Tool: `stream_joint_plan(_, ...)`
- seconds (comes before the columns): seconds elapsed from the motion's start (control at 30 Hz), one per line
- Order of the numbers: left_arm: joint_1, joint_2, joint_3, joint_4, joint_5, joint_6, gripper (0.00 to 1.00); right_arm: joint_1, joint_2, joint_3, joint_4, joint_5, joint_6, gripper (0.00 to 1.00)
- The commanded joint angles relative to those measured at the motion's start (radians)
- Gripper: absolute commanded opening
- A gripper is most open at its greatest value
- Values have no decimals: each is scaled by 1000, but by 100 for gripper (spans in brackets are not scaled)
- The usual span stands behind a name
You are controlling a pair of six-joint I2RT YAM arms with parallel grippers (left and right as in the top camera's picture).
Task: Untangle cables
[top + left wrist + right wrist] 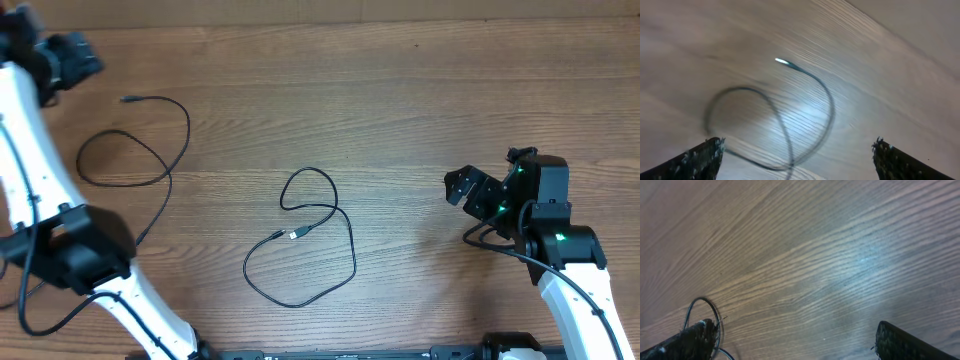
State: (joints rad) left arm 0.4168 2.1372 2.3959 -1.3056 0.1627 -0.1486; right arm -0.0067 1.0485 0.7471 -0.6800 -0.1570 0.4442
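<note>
Overhead: 2 cables (297, 306) | left wrist: 1 | left gripper (797, 144), right gripper (795, 325): released

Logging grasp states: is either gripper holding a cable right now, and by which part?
Nothing is held. Left gripper and right gripper are open and empty; the left cable and middle cable lie on the table.

Overhead straight down on table (420, 90); wrist views low, oblique, close above cables (832, 112).
</note>
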Motion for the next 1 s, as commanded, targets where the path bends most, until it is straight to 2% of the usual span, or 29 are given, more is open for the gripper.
stream_joint_plan(0.0, -123, 1, 6, -24, 21, 142, 96, -6, -3, 0, -18, -2, -3, 100)
stream_joint_plan(0.17, -300, 1, 6, -88, 22, 309, 99, -6, -3, 0, -48, -1, 34, 100)
stream_joint_plan(0.43, -559, 1, -19, -234, 21, 396, 100, -73, -3, 0, -95, -6, 51, 100)
stream_joint_plan(0.57, -646, 1, -87, -253, -7, 412, 98, -87, -3, 0, -98, -109, -71, 100)
stream_joint_plan(0.77, -705, 1, -188, -290, -38, 410, 86, -87, -4, 0, -137, -130, -233, 100)
stream_joint_plan(0.9, -706, 1, -208, -286, 25, 359, 90, -87, -4, 0, -128, -217, -329, 100)
stream_joint_plan(0.93, -705, 1, -208, -287, 51, 358, 96, -87, -3, 0, -126, -238, -346, 100)
stream_joint_plan(0.97, -705, 1, -208, -286, 59, 358, 97, -87, -3, 0, -126, -238, -345, 100)
